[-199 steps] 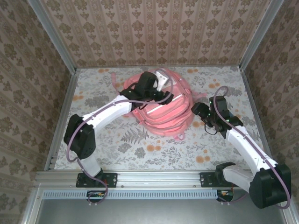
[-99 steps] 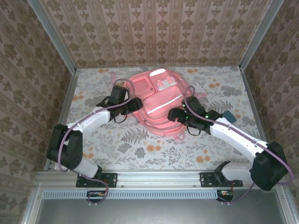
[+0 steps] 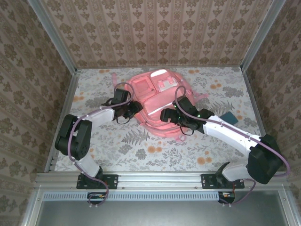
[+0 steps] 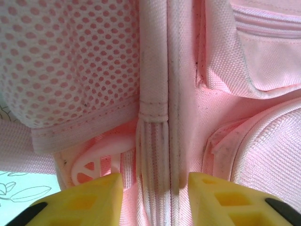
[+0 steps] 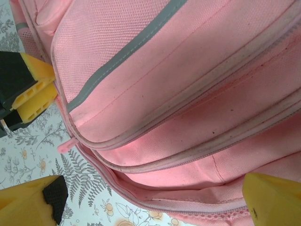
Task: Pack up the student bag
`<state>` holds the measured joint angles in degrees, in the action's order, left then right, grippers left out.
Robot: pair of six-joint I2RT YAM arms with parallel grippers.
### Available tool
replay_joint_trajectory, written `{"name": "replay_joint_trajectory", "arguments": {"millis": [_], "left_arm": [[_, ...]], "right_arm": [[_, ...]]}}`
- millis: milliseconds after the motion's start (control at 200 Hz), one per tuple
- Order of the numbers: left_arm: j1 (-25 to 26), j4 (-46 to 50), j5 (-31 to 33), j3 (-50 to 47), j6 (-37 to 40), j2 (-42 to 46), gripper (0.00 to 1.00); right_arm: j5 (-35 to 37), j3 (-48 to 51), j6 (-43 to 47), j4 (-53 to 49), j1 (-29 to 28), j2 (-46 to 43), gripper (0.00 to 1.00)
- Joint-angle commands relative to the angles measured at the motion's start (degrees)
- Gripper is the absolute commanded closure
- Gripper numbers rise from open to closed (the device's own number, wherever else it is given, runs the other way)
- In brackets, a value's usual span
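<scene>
A: Checking the student bag (image 3: 157, 101) first. Where is it lying?

B: It is lying flat at the back-centre of the floral table (image 3: 141, 146), front pockets facing up, with its pale stripe (image 3: 160, 107) running diagonally across it.

A: Left gripper (image 3: 134, 107)?

B: It is sitting at the bag's left side. In the wrist view its yellow fingertips (image 4: 89, 197) are straddling a stitched seam (image 4: 160, 94) beside the mesh pocket (image 4: 70, 61). The jaws are standing partly apart with slim gaps showing, clamping nothing.

A: Right gripper (image 3: 164, 115)?

B: It is hanging over the bag's near right edge, jaws gaping wide and holding nothing. The zipped edge is spanning the gap between its fingers.

A: Anything else?

B: A small teal item (image 3: 230, 116) is lying well right of the bag, just beside the right arm.
</scene>
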<state>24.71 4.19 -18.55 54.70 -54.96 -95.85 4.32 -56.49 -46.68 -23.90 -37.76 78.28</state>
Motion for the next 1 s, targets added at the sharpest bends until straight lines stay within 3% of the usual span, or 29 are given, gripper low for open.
{"name": "replay_joint_trajectory", "arguments": {"millis": [0, 115, 435, 690, 995], "left_arm": [[-0.19, -1.15, -1.36, 0.11, -1.82, -0.99, 0.65], [-0.12, -2.11, -2.78, 0.15, -2.06, -1.26, 0.72], [-0.17, -4.08, -6.0, 1.36, -3.03, -2.94, 0.76], [-0.18, -5.33, -7.71, 1.55, -2.93, -1.03, 1.0], [0.3, -6.9, -10.35, 0.52, -2.56, 6.77, 1.0]], "right_arm": [[1.71, -1.85, -0.41, -0.8, -0.21, 1.0, 0.03], [1.84, -2.29, -0.26, -0.92, -0.38, 1.0, 0.03], [2.1, -2.84, 0.86, -1.56, -1.47, 1.0, 0.04], [5.65, -6.33, 3.82, -5.01, -5.09, 3.69, 0.05], [7.65, -10.44, -1.87, -6.28, -10.5, 6.89, 0.17]]}}
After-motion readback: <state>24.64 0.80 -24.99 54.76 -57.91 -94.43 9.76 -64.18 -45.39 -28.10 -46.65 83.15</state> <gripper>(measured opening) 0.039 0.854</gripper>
